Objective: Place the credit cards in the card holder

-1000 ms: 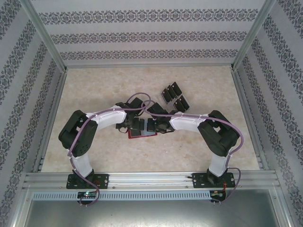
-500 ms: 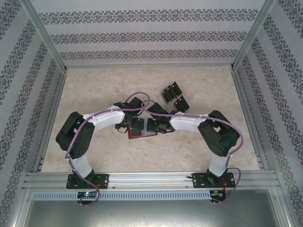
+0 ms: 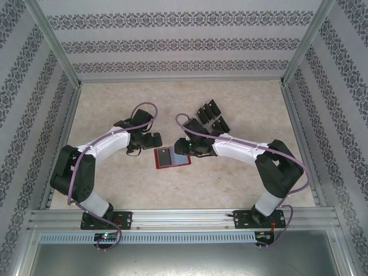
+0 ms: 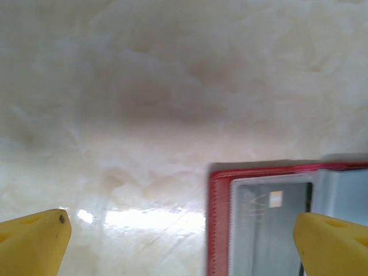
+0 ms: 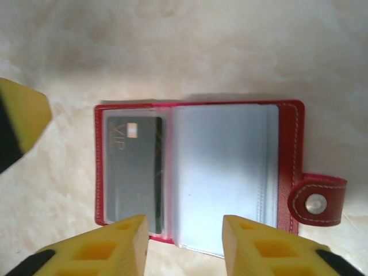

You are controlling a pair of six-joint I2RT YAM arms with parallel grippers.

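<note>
Lying open and flat on the pale marble-look table [image 3: 115, 103], the small red leather-like folding card holder [image 3: 172, 157] sits just toward 6 o'clock of centre. One thin black credit card [image 5: 135, 172] is seated in its grey left pocket. More black cards [image 3: 211, 117] stand at its 1 o'clock, apparently propped in a rack, though they are too small to be sure. At the holder's 10 o'clock the left gripper [image 4: 181, 224] gapes fully and holds nothing. Above its 2 o'clock corner the right gripper [image 5: 184, 224] is partly spread and empty. The cards look light, stiff and slick, so I would pinch one by a raised short edge and steady the floppy holder by its red border.
</note>
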